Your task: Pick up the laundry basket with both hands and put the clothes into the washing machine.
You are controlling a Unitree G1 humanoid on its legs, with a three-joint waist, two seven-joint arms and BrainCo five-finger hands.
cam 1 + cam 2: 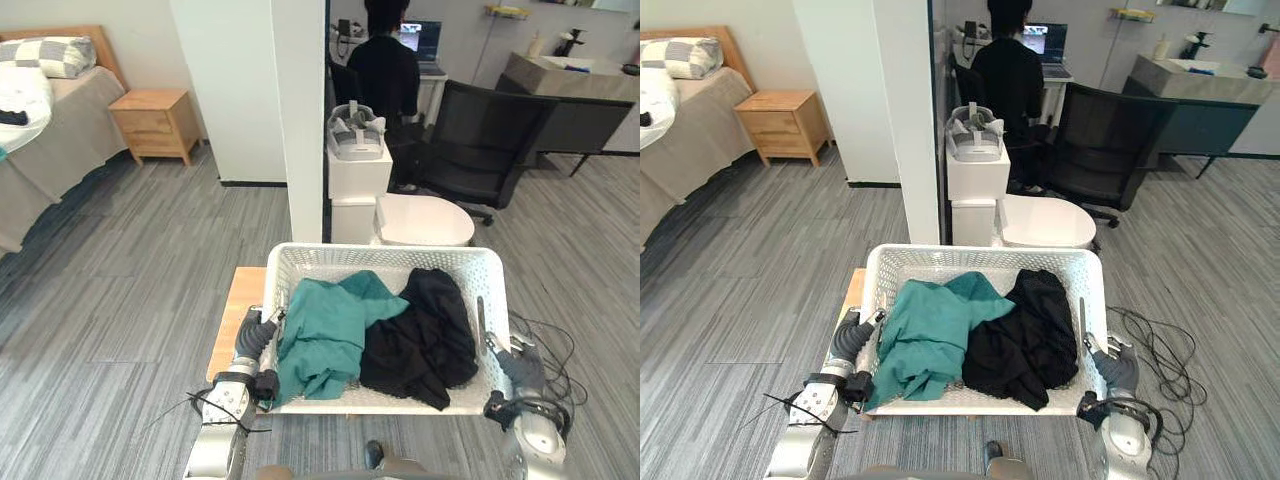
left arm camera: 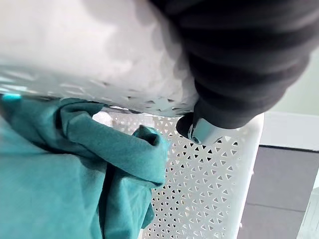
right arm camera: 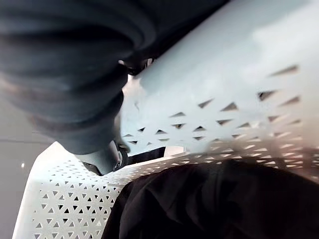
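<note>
A white perforated laundry basket (image 1: 380,252) sits straight in front of me, over a low wooden board (image 1: 233,312). Inside lie a teal garment (image 1: 325,330) on the left and a black garment (image 1: 425,330) on the right. My left hand (image 1: 252,345) grips the basket's left rim, and its thumb (image 2: 204,130) hooks over the edge above the teal cloth (image 2: 60,169). My right hand (image 1: 515,368) clasps the right rim, thumb (image 3: 102,159) curled inside the wall beside the black cloth (image 3: 214,204). I cannot tell whether the basket is lifted off the board.
Just beyond the basket stand a white pillar (image 1: 300,110), a white cabinet (image 1: 357,170) with a headset on top, and a round white object (image 1: 425,220). A black chair (image 1: 485,145) and a seated person (image 1: 385,65) are behind. Bed (image 1: 40,130) and nightstand (image 1: 155,122) lie far left.
</note>
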